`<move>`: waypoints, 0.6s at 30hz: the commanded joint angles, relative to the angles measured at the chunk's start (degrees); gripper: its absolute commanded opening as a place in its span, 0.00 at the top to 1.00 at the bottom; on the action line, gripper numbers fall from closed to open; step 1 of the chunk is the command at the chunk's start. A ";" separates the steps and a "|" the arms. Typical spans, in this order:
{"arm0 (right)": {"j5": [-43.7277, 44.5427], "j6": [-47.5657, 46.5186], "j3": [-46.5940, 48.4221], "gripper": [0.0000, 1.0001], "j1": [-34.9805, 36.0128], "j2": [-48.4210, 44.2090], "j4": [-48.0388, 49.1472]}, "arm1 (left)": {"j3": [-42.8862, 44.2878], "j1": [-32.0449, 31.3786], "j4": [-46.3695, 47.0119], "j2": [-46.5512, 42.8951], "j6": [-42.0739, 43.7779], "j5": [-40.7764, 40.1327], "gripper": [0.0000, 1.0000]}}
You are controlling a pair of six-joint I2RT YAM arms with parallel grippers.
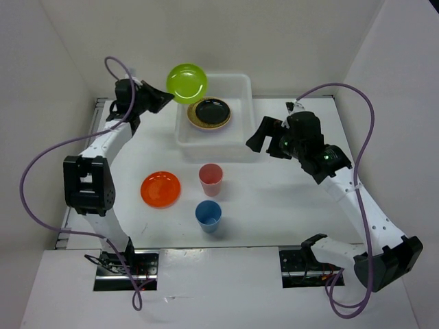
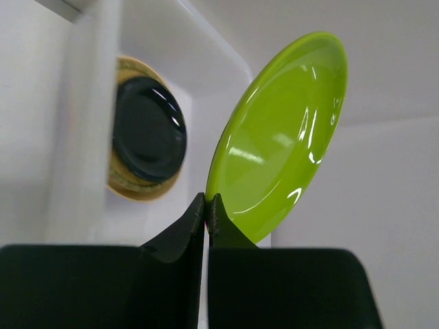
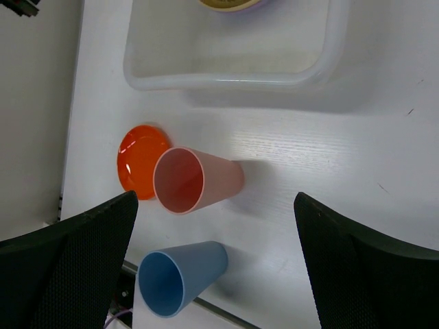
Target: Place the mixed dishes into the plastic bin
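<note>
Over the far left corner of the bin (image 1: pixel 236 92), the left gripper (image 1: pixel 167 96) has its fingers pinched tight on the rim of the green plate (image 1: pixel 187 83), which is tilted in the air and not yet let go. Inside the bin a black plate (image 1: pixel 211 110) lies on a woven plate (image 2: pixel 127 188). The orange plate (image 1: pixel 160 188), pink cup (image 1: pixel 210 179) and blue cup (image 1: pixel 208 216) sit out on the table (image 1: pixel 288 205), toward its near edge. The right gripper (image 1: pixel 269 142) hangs by the bin's near right corner, fingers spread wide and empty. By my reckoning the job is roughly half done.
</note>
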 commanded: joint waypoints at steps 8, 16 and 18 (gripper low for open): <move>1.87 0.99 -1.38 0.01 -0.28 -3.84 -1.16 | 17.66 -11.63 -6.58 13.59 2.92 -9.81 1.00; 2.40 0.99 -1.38 0.01 -0.28 -4.99 -2.74 | 28.65 -14.45 -10.98 27.04 0.72 -14.11 1.00; 2.40 0.99 -1.38 0.01 -0.28 -4.99 -3.35 | 32.08 -15.06 -12.39 29.76 0.72 -15.52 1.00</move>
